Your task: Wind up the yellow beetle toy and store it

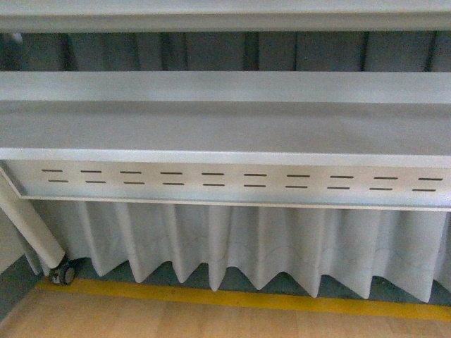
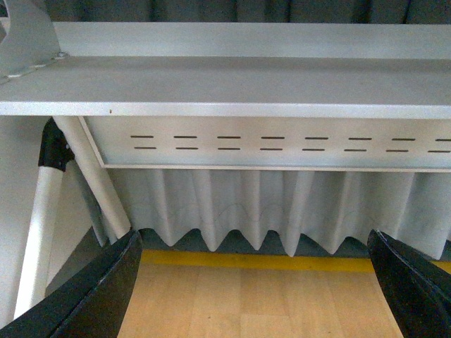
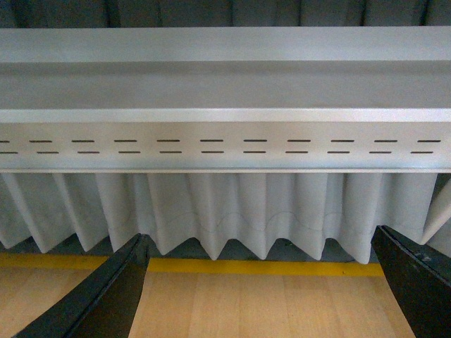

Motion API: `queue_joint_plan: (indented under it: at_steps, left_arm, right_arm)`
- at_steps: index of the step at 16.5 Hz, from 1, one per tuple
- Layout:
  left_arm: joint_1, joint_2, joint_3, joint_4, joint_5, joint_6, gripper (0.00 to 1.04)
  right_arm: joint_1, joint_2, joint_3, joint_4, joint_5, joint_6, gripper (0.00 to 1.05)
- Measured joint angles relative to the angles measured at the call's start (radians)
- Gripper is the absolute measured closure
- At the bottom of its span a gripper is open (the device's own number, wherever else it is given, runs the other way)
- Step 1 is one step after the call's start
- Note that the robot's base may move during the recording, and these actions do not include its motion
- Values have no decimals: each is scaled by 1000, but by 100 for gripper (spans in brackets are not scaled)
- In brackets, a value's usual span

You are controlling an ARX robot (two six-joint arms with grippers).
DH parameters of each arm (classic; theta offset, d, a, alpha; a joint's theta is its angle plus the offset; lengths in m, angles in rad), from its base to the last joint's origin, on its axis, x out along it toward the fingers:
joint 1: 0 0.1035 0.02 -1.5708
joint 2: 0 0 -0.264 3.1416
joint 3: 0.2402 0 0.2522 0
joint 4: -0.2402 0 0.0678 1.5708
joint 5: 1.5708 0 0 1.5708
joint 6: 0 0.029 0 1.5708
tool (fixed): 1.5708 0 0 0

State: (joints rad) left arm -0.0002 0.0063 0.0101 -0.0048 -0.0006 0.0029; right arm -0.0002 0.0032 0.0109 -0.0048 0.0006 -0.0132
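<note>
Beetle toy is out of view. Left tool (image 2: 254,238) and right tool (image 3: 261,236) gape wide, empty; slotted shelf (image 1: 225,134) fills mid-frame, curtain (image 1: 246,243) and yellow line (image 1: 211,296) below.

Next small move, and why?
Probably pitch both wrists down to search: the yellow beetle toy shows in no view. The left hand and right hand are open and empty, facing only a grey shelf, pleated curtain and wooden surface.
</note>
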Motion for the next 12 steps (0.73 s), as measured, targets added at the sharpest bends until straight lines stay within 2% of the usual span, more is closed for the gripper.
queue_joint_plan:
  at_steps: [12]
  left_arm:
    - [0, 0, 0, 0, 0, 0, 7]
  right_arm:
    - [0, 0, 0, 0, 0, 0, 7]
